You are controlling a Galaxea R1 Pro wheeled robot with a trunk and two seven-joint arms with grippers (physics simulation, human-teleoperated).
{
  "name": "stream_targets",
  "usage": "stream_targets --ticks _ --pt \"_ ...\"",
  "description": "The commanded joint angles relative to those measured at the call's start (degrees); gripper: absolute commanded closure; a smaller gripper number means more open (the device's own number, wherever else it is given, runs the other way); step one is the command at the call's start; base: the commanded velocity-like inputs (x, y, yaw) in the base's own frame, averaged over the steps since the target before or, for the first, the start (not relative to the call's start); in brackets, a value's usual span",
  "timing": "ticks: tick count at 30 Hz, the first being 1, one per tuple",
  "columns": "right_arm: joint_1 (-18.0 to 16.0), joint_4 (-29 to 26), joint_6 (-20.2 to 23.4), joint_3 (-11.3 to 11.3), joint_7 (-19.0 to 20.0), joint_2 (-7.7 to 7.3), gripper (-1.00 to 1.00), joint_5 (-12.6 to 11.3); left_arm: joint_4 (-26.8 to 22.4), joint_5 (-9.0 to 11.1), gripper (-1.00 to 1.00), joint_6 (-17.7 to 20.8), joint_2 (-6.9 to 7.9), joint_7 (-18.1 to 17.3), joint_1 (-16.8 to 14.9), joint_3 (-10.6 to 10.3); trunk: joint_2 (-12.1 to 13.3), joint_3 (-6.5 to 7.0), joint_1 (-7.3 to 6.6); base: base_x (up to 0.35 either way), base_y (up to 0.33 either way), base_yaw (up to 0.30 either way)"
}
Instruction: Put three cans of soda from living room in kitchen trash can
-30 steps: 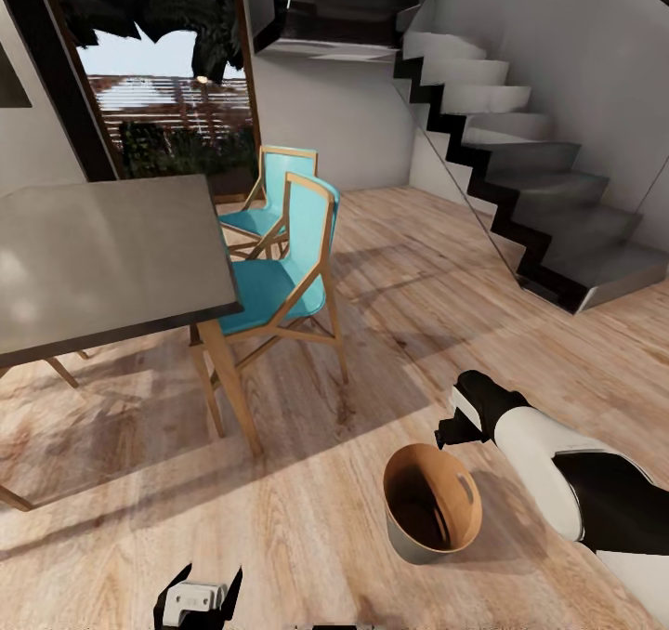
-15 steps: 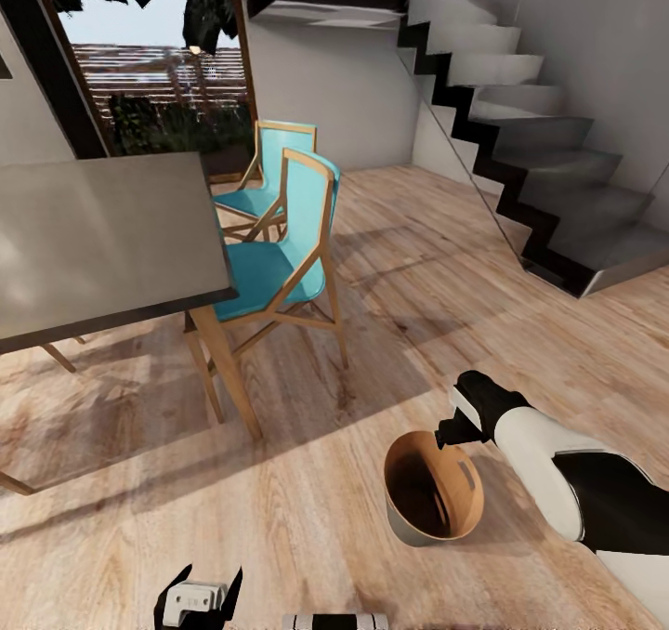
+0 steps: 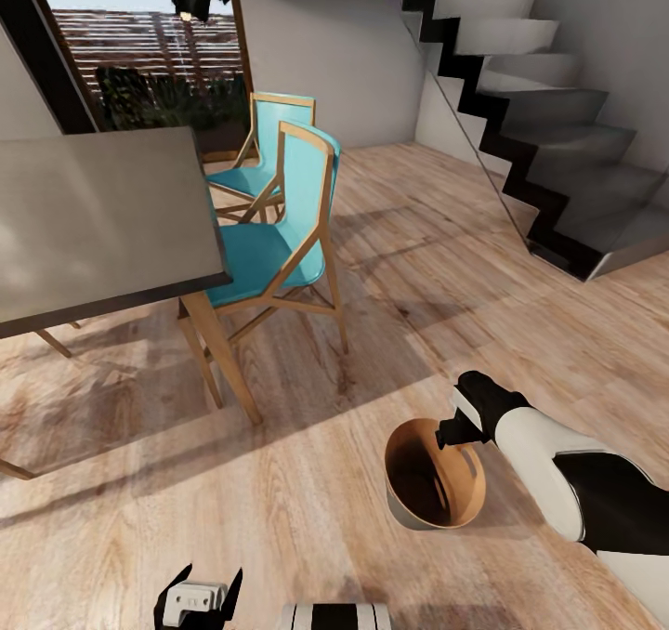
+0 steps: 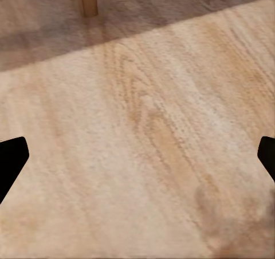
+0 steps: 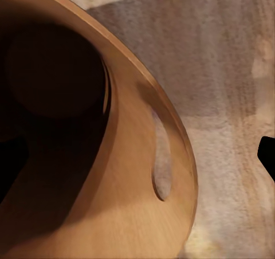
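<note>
Arms first: your right arm point(image 3: 567, 481) reaches in from the lower right of the head view, forearm angled up and left, with the right claw point(image 3: 457, 428) at the far rim of the bin point(image 3: 409, 509). Your left claw point(image 3: 198, 600) sits low at the bottom edge of that view, pointing down at the wood floor point(image 3: 307, 518), with nothing between its widely parted fingers point(image 4: 11, 161).

From the head view, the dark wrist covers the right claw's fingertips, so you cannot see how they meet the rim. In the right wrist view one fingertip point(image 5: 268, 156) lies outside the bin wall and a dark shape sits inside it, the wall with its oval handle slot point(image 5: 162, 161) between them. The claw looks set astride the rim, but whether it is clamped cannot be told.

The bin stands upright on the floor, its coppery inside facing you, well right of the grey table point(image 3: 93, 221) and the two blue chairs point(image 3: 279, 258). Its bottom is in deep shadow, so any contents are hard to make out.
</note>
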Motion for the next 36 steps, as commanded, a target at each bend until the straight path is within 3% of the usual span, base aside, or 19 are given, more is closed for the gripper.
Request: stream_targets --ticks 1,36 --pt "0.00 -0.01 0.00 0.00 0.00 0.01 -1.00 0.01 0.00 0.00 -1.00 0.00 0.00 0.00 0.00 0.00 0.00 -0.01 0.00 0.000 0.000 0.000" --pt "0.05 -0.06 -0.01 0.07 0.00 -0.03 -1.00 0.01 -0.29 -0.04 -1.00 -0.19 0.00 0.06 0.00 0.10 0.00 -0.01 0.00 -0.012 -0.020 0.000"
